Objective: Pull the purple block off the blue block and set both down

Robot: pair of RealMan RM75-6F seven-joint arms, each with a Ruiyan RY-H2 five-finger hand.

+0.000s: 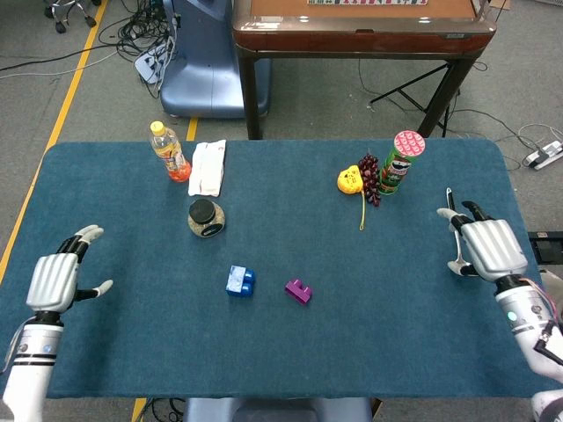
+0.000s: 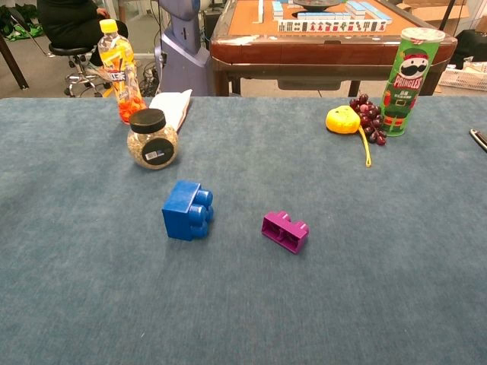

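With both blocks lying apart mid-surface, the small purple plastic block (image 1: 298, 291) is sitting just right of the chunky blue plastic block (image 1: 240, 280), while the left robot hand (image 1: 54, 280) and right robot hand (image 1: 489, 247) are hovering empty, fingers spread, at opposite edges.

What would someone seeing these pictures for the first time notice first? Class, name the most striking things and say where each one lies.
The eye lands on the blue block and the purple block, lying apart near the middle of the blue table. Next come the two robot hands, the left hand and the right hand, open at opposite table edges and holding nothing. At the far right, a green chip can stands beside grapes.
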